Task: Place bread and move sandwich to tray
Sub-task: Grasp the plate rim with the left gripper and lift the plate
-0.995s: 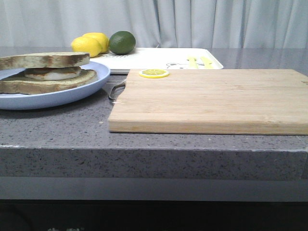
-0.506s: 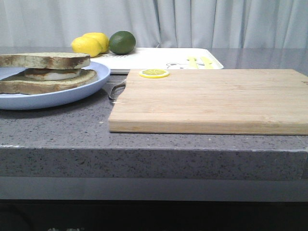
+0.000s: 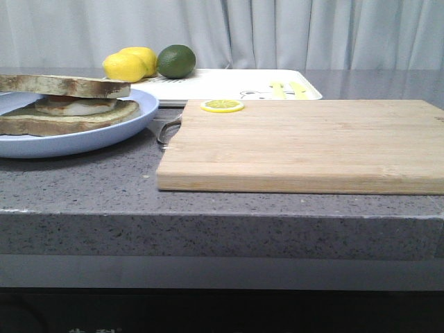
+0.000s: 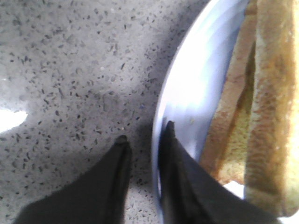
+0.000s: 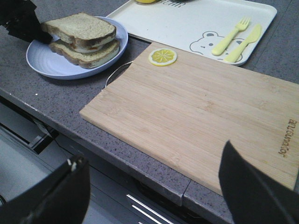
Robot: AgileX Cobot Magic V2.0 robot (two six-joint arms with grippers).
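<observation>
The bread lies on top of the egg and lower toast, making the sandwich on the light-blue plate at the front left. My left gripper straddles the plate's rim, one finger outside over the counter, one inside beside the toast, jaws nearly together on the rim. It shows as a dark shape at the plate's far side in the right wrist view. The white tray lies behind. My right gripper hangs wide open and empty over the counter's front edge.
A wooden cutting board fills the middle and right, with a lemon slice on its back left corner. Two lemons and a lime sit at the tray's back left. Yellow cutlery marks are on the tray.
The top bread slice has tilted slightly, its left end rising and its right end dipping. The plate, board and tray stay in place.
</observation>
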